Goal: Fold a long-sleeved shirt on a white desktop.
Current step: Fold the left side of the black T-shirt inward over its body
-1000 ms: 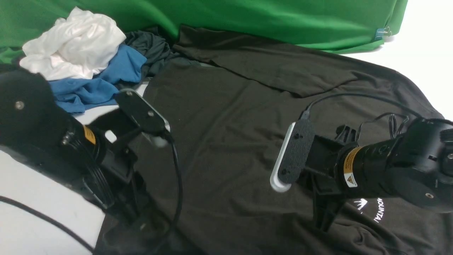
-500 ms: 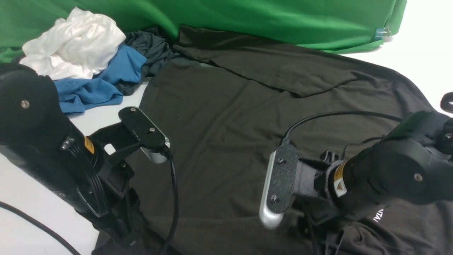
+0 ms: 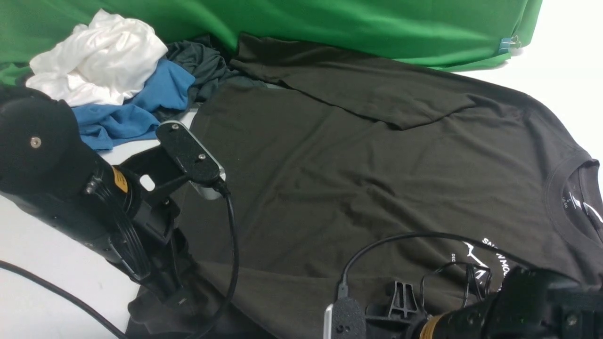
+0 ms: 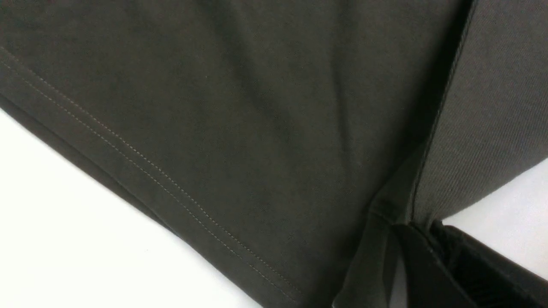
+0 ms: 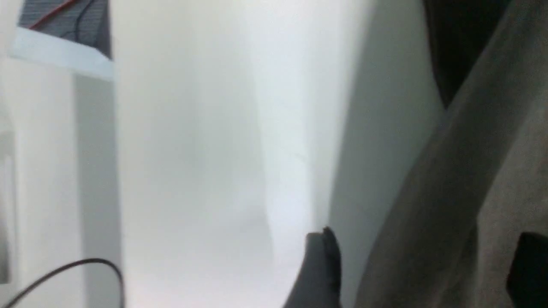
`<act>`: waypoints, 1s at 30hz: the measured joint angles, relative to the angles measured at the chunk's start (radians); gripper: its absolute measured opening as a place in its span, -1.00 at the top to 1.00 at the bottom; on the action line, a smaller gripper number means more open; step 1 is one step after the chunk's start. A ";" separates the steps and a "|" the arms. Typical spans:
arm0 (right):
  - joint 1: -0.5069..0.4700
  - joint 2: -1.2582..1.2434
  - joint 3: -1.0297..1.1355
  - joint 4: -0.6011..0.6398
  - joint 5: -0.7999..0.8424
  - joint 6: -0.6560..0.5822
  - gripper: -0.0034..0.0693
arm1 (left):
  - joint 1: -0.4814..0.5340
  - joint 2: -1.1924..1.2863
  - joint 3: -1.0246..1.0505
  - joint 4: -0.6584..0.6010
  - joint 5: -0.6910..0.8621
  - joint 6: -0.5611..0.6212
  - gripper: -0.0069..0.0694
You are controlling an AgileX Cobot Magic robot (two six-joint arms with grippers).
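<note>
Your left tool (image 4: 417, 231) clamps the near sleeve's cuff end of the black-brown jersey long-sleeved shirt (image 3: 358, 188); right tool (image 5: 424, 252) open. Far sleeve (image 3: 367, 89) folded in; body folds apparently remain.

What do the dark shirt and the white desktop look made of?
The long-sleeved shirt: probably a cotton-type jersey knit, matte black-brown. It drapes in soft creases and shows a fine knit grain close up.
The white desktop: a hard, smooth board, maybe laminate or painted. It is flat and featureless with a slight sheen; the exact material is unclear.
</note>
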 joint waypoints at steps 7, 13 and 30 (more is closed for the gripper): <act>0.000 0.083 0.048 -0.094 -0.123 0.058 -0.42 | 0.000 0.000 0.000 0.000 -0.006 0.000 0.74; 0.001 0.089 0.049 -0.100 -0.114 0.083 0.61 | 0.000 0.000 0.000 0.000 -0.006 0.000 0.74; 0.001 -0.129 -0.038 -0.106 0.199 0.189 0.78 | 0.000 0.000 -0.001 -0.057 0.054 0.000 0.74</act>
